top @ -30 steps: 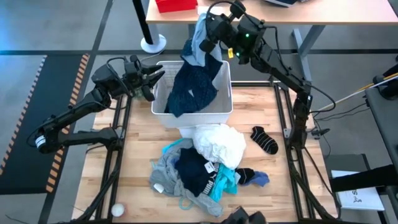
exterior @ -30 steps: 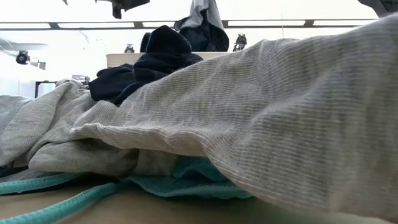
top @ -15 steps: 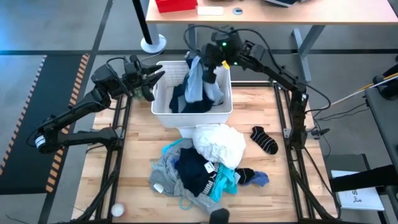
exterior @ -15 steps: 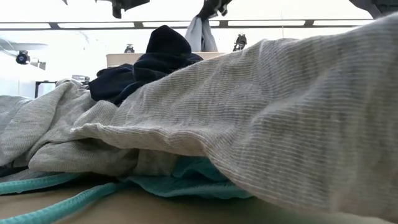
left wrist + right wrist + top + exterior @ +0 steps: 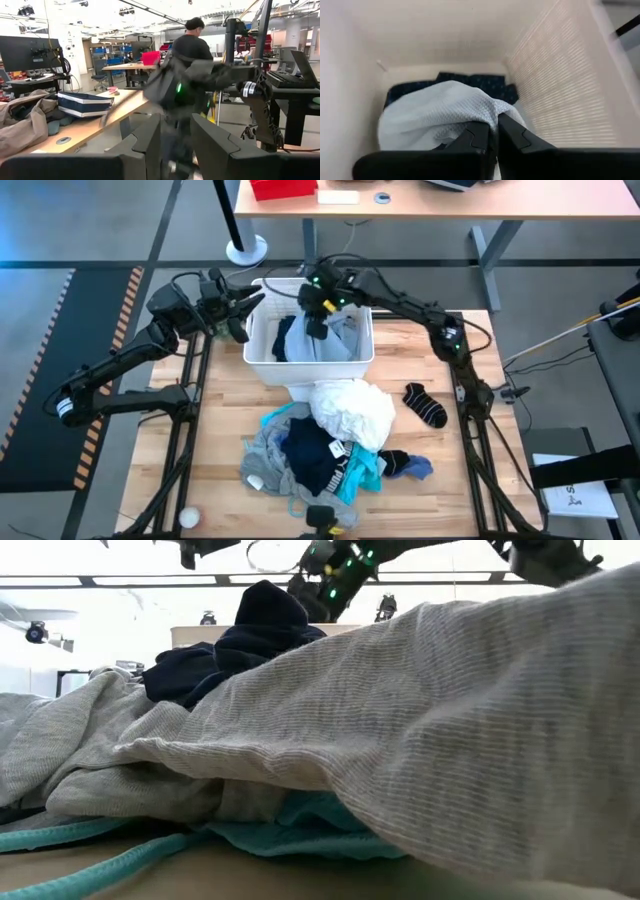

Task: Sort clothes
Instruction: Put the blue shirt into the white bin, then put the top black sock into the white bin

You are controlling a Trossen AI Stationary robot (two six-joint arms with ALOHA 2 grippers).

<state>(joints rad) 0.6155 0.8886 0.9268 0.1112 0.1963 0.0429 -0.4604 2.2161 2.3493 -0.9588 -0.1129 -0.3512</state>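
A white plastic bin (image 5: pixel 311 368) stands at the table's far middle. My right gripper (image 5: pixel 316 318) reaches down into it, shut on a pale blue-white mesh garment (image 5: pixel 432 120) that lies on a dark navy one (image 5: pixel 470 81). My left gripper (image 5: pixel 245 312) is open and empty, just outside the bin's left wall. On the table near the bin lies a pile: a white garment (image 5: pixel 352 410), a navy top (image 5: pixel 310 455), grey (image 5: pixel 263 460) and teal (image 5: pixel 362 473) pieces. A black sock (image 5: pixel 425 405) lies to the right. My right gripper pinches a bunched fold of the pale mesh garment (image 5: pixel 487 114) between its two fingers, coming from above and pointing down into the bin. The garment lies heaped below the fingers on the navy one, slack.
The bin's ribbed walls (image 5: pixel 555 85) close in around my right gripper. Dark and blue socks (image 5: pixel 405 465) lie at the pile's right. In the low view the grey garment (image 5: pixel 400 740) fills the foreground. A person (image 5: pixel 192 45) stands beyond the table.
My right gripper has come down from high above the bin's far edge into the bin, moving toward the table's left and near side, still shut on the pale garment. The pale and navy garments, which hung below it, have sunk and bunched up inside the bin.
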